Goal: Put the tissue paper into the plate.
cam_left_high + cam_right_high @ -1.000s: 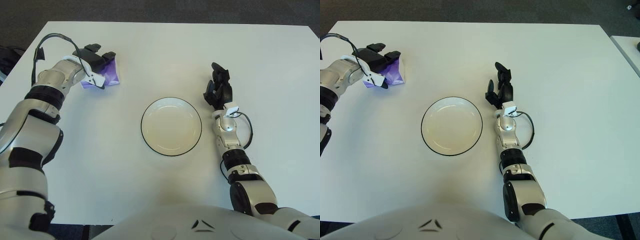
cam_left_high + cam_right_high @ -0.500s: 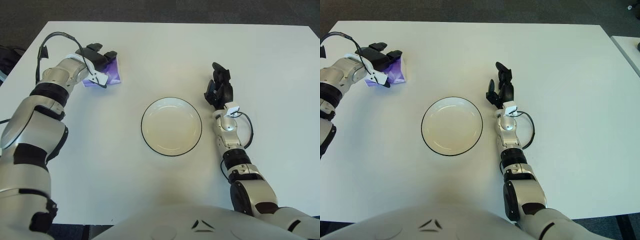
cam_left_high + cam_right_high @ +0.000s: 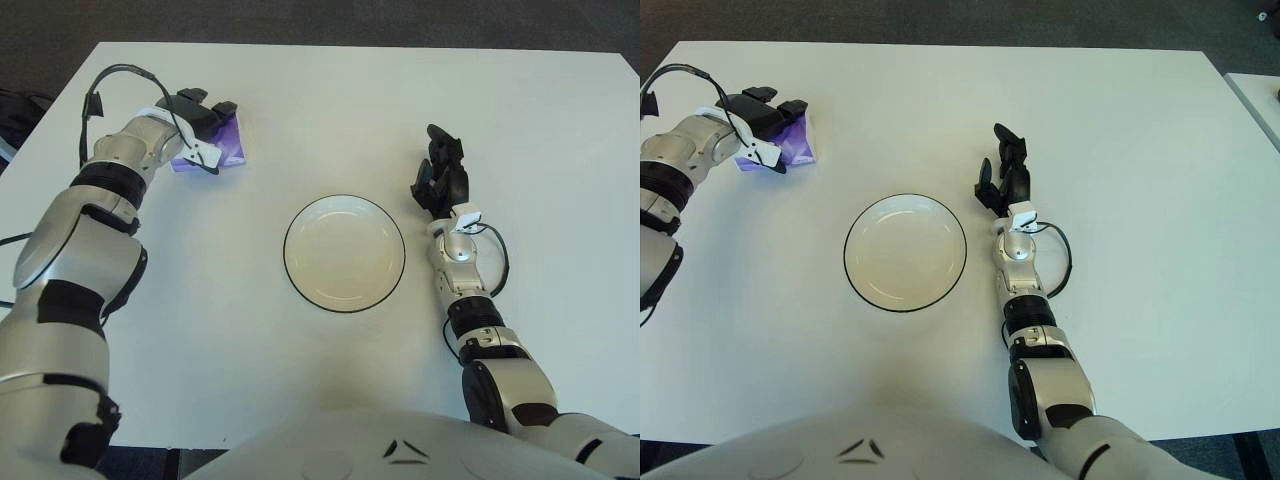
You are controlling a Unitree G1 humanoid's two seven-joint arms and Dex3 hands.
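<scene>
The tissue paper is a small purple packet [image 3: 230, 146] lying on the white table at the far left. My left hand [image 3: 196, 122] covers its left part: black fingers [image 3: 208, 103] stretch over its top edge, and a white-tipped thumb sits at its near edge. The fingers look spread rather than clamped. The packet stays flat on the table. A white plate with a dark rim [image 3: 344, 254] stands empty at the centre, well to the right of the packet. My right hand [image 3: 438, 176] shows just right of the plate, idle, fingers relaxed and pointing away from me.
The white table [image 3: 320, 90] reaches to its far edge with dark floor beyond. A black cable [image 3: 110, 75] loops over my left wrist. Another table's corner [image 3: 1252, 95] shows at the far right.
My left hand has crept a little farther up and right over the purple packet. The packet has slid slightly right with it; the plate and my right hand stay where they were.
</scene>
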